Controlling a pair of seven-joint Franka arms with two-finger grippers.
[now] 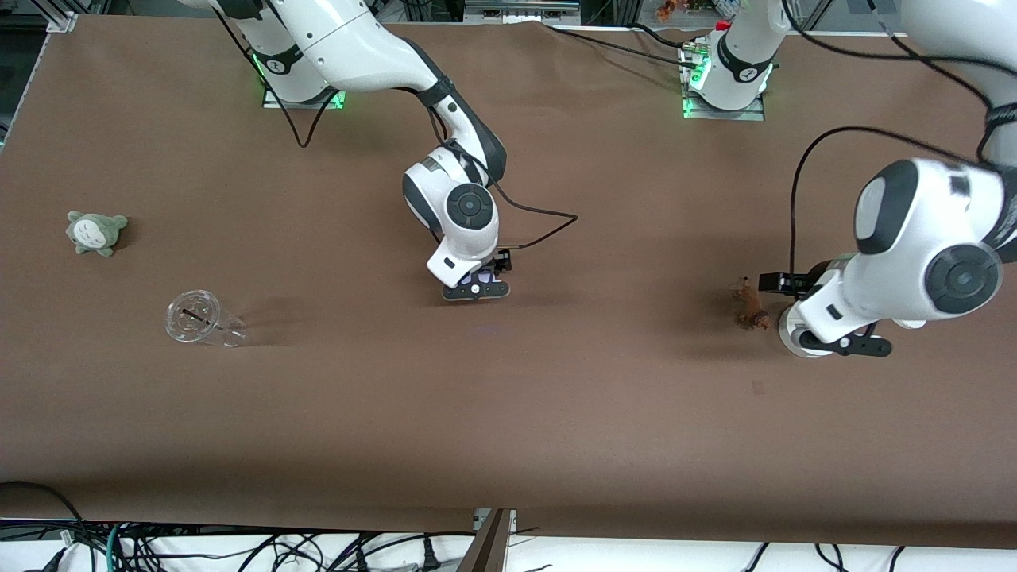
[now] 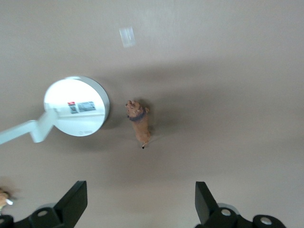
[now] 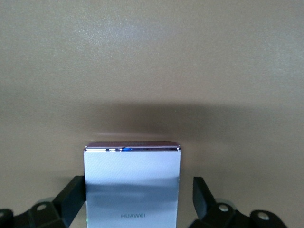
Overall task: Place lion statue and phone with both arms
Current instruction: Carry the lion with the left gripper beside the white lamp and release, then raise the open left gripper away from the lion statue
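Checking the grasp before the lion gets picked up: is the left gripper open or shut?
Open. In the left wrist view the left gripper has its fingers spread wide with nothing between them, above the lion, which lies on the table.

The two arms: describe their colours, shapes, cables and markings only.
Both arms have glossy white rounded shells with dark grey joint bands and round dark caps. The right gripper and left gripper are black, with wedge-shaped fingers in the wrist views. Black cables loop from each wrist. Green lights glow at both bases.
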